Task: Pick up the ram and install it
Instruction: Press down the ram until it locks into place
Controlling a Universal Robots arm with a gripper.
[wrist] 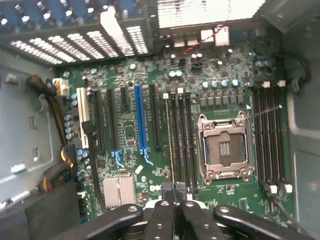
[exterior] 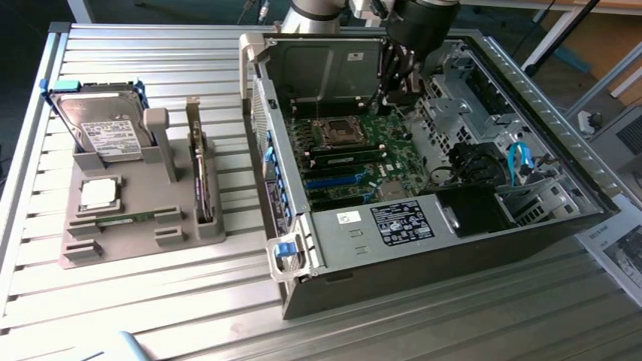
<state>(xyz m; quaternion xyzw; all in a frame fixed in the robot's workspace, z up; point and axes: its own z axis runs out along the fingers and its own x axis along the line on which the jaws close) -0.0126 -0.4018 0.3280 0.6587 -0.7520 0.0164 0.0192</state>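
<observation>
The arm [exterior: 319,13] at the exterior view's top centre has a pale grey tube link joined to a glossy black cylindrical wrist. The gripper [wrist: 174,200] is matt black, with rounded linkage bars fastened by small silvery screws.

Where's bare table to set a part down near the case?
Free: ribbed table in front of the grey parts holder, and the strip between holder and computer case. Crowded: inside the case, where the shut gripper hangs over the motherboard slots.

Hidden and cut-off parts

The gripper [wrist: 174,210] runs off the wrist view's edge, its shut fingertips hiding the ram [wrist: 169,145] slot's near end; in the exterior view, the arm [exterior: 419,22] is cropped above.
</observation>
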